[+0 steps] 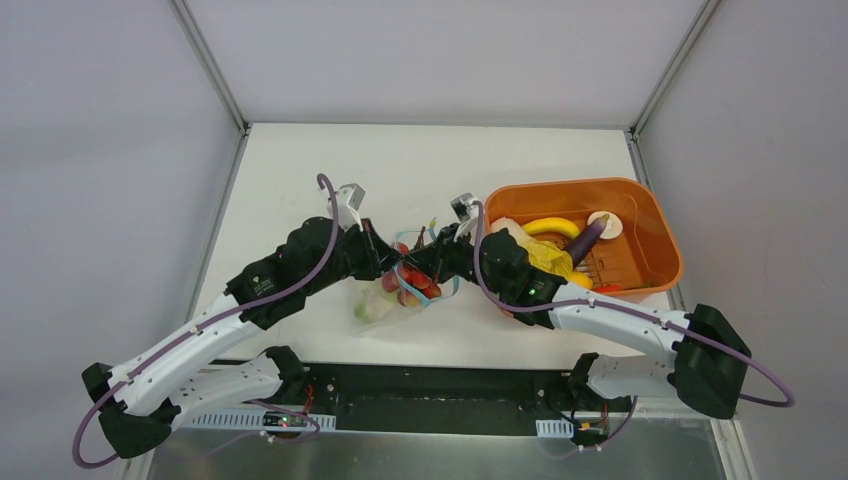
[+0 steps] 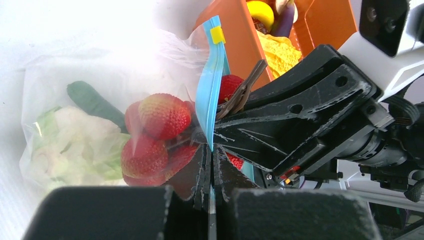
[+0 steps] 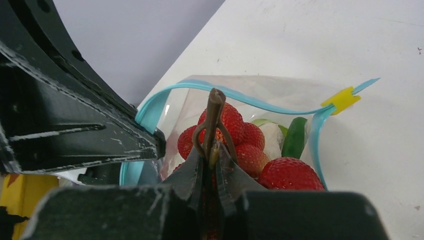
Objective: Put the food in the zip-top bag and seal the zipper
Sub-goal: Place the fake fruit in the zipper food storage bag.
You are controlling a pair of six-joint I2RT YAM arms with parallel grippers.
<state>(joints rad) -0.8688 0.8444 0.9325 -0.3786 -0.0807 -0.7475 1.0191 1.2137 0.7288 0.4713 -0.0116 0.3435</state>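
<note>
I have the left gripper clamped on the zipper, propping open the zip-top bag mid-table near the orange tub; the right gripper pinches a brown stem at the mouth, so I'd push it below the blue lip before letting go.

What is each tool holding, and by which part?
Left tool pinches the bag by its zipper strip. Right tool pinches a brown stem at the bag's mouth; what it belongs to cannot be told.
</note>
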